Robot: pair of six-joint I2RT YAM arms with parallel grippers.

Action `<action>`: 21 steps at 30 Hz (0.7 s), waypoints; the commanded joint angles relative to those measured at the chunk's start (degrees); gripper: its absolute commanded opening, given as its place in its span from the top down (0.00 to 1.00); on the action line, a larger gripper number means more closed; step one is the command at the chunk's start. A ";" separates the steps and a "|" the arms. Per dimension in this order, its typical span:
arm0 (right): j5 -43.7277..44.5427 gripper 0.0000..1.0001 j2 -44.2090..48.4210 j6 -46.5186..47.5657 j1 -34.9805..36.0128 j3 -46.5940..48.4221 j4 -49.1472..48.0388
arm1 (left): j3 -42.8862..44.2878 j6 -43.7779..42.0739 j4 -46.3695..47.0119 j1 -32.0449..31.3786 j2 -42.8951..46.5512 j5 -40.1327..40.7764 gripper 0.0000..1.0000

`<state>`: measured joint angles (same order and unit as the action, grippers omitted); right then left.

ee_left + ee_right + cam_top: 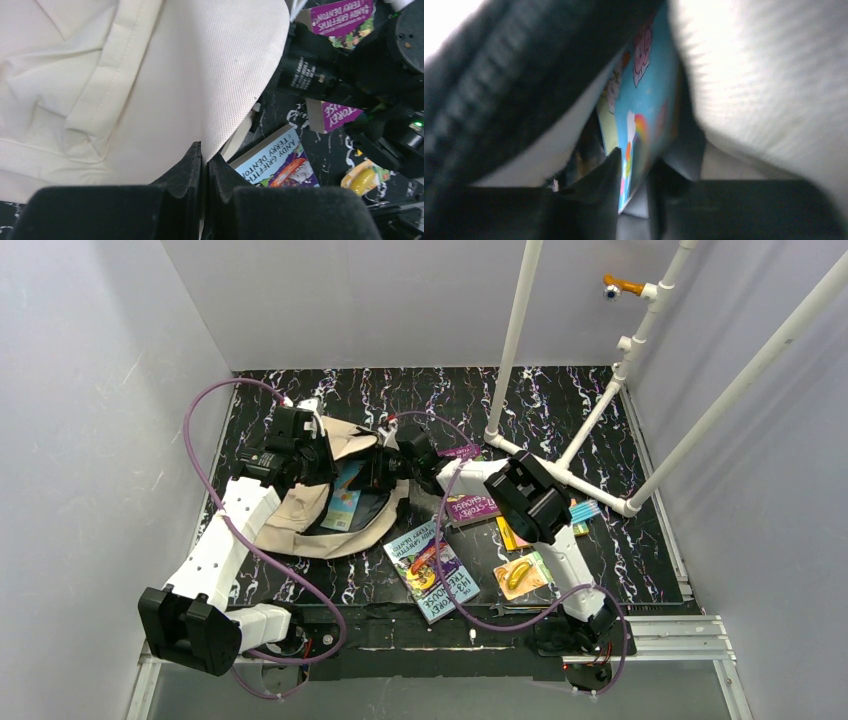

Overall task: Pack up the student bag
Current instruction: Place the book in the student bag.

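One marbled tabletop (pixel 560 400) carries one beige student bag (pixel 300 515), left of centre, mouth open; two books lie just right of it, a teal Treehouse book (pixel 432 570) and a purple Treehouse book (pixel 470 508); one blue picture book (pixel 345 498) sits inside the bag, between the opening right fingers (pixel 611 172); the left fingers (pixel 195 165) are pinched closed on the bag's rim.

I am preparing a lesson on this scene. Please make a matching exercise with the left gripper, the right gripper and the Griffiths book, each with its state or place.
Things:
1. left gripper
2. right gripper
3. Griffiths book

States or places:
a. lying on the table
b. shut on the bag cloth
c. opening at the rainbow book

Pairs: 1-b, 2-c, 3-a
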<state>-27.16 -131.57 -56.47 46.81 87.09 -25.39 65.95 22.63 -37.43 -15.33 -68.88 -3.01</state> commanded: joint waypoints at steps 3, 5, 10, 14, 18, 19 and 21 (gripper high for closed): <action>0.20 0.40 14.25 18.53 -1.01 -5.26 21.62 | 0.12 -5.87 0.61 -0.11 1.47 6.77 1.00; 5.26 0.29 20.85 27.38 -0.87 -6.38 38.05 | 0.23 -7.26 1.15 -0.05 1.03 7.32 1.00; 13.86 0.09 37.88 30.64 -0.76 -19.18 57.28 | -1.87 -8.44 2.81 -0.07 1.36 6.70 1.00; 13.63 0.02 48.51 20.92 -0.75 -28.34 61.45 | -4.98 -7.47 4.91 -0.11 2.66 3.97 1.00; 12.82 0.02 60.33 1.59 -0.88 -38.58 56.95 | -6.34 -7.60 5.04 -0.11 3.24 3.01 1.00; 12.31 0.02 63.03 -3.38 -0.90 -41.07 54.86 | -6.56 -7.52 5.11 -0.08 3.49 3.01 1.00; 12.08 0.02 68.58 -12.07 -0.84 -47.23 49.83 | -7.20 -7.30 5.44 -0.12 4.29 1.64 1.00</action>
<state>-14.90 -72.44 -47.40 46.11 47.77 30.06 59.64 15.79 -32.82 -15.33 -68.12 0.80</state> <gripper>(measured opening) 0.983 0.036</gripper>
